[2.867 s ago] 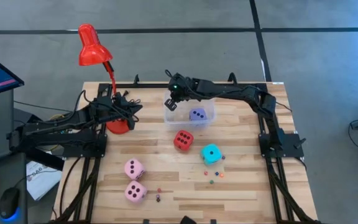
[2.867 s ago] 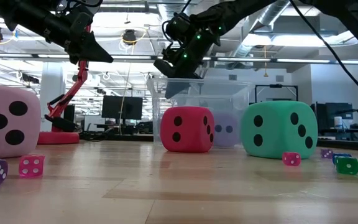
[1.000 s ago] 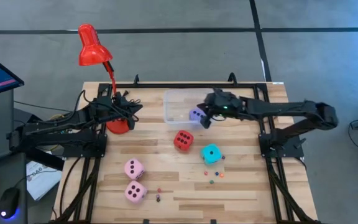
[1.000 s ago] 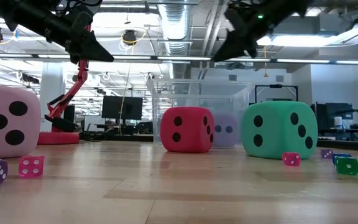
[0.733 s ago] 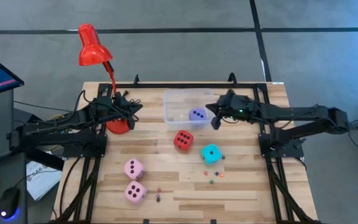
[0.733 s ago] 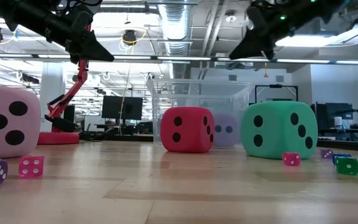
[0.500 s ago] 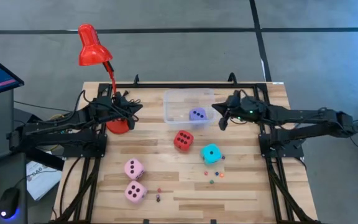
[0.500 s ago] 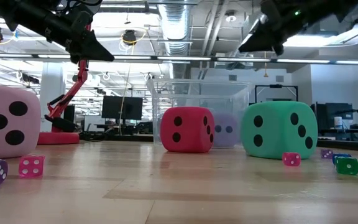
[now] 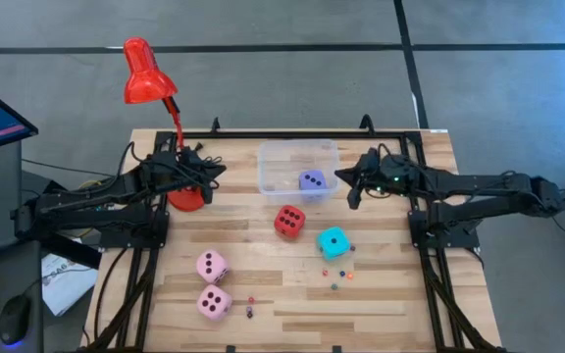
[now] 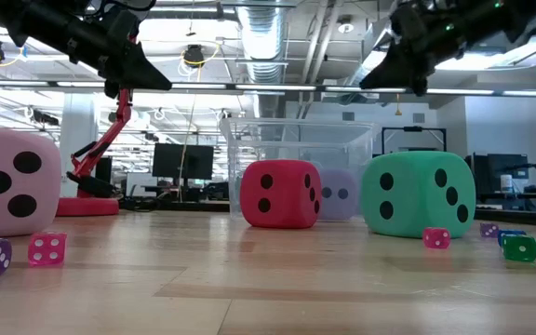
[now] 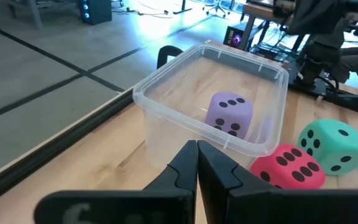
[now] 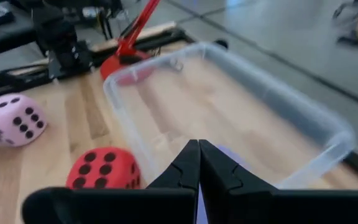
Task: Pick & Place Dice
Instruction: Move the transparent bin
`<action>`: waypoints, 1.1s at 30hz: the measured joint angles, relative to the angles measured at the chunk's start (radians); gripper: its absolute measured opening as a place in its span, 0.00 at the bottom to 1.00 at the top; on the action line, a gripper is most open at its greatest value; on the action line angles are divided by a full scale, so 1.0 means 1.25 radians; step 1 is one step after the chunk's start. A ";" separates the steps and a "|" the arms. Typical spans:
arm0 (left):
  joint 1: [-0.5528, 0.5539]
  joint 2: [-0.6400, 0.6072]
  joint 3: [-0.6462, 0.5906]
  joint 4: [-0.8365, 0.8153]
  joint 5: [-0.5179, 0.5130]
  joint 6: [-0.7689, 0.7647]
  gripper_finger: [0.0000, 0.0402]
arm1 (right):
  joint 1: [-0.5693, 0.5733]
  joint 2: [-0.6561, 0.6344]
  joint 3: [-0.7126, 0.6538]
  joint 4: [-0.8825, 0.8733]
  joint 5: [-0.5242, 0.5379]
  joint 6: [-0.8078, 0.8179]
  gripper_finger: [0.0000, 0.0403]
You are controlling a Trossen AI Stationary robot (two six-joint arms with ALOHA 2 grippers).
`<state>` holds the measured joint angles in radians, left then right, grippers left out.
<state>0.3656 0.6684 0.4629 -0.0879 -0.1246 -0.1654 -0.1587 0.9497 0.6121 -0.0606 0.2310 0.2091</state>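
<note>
Right end effector [image 9: 349,186] hangs w/ fingers closed together, nothing held, just off the right wall of the clear bin [image 9: 275,149]. Left end effector [image 9: 207,169] also pinched shut & empty, waiting near the red lamp [image 9: 145,74] base, well left of the bin.

Dice: lavender die [image 9: 311,180] already in the bin, just left of the right end effector. Red die [image 9: 288,221] sits on the bench [image 9: 381,304] just outside the bin's front wall, down-left of it. Cyan die [image 9: 333,241] is nearer the bench front from it. The 2 pink dice [image 9: 212,282] are close together, closer to the left arm's side.

Risks, as I judge:
- Red die is tight to the bin wall, so a descending finger could clip the rim or shove the bin.
- Fingers must open before descent, else they'd just press the soft cube & roll it.
- Small dice [image 9: 337,279] scattered near cyan could get knocked off the bench.

Room: open bench beside cyan on its right & between red and pink. Right arm crosses the bench's right edge, so little slack that way.
</note>
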 joint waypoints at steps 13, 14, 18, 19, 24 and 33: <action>0.000 0.000 0.000 0.000 0.000 0.002 0.00 | 0.127 0.269 0.002 0.284 0.008 0.041 0.00; 0.000 0.000 0.000 -0.001 0.000 0.002 0.00 | 0.131 0.288 0.005 0.291 0.011 0.058 0.00; 0.000 0.000 0.000 -0.001 0.000 0.002 0.00 | 0.152 0.368 0.048 0.291 0.039 0.094 0.00; 0.000 0.000 0.000 -0.001 0.000 0.002 0.00 | 0.159 0.387 0.064 0.293 0.038 0.094 0.00; 0.000 0.000 0.000 -0.002 0.000 0.002 0.00 | 0.182 0.465 0.155 0.230 0.037 0.131 0.00; 0.000 0.000 0.000 -0.003 -0.001 0.002 0.00 | 0.206 0.476 0.289 -0.102 0.170 0.145 0.00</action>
<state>0.3656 0.6682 0.4629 -0.0912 -0.1252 -0.1627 0.0990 1.5448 0.9732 -0.1884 0.4432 0.3906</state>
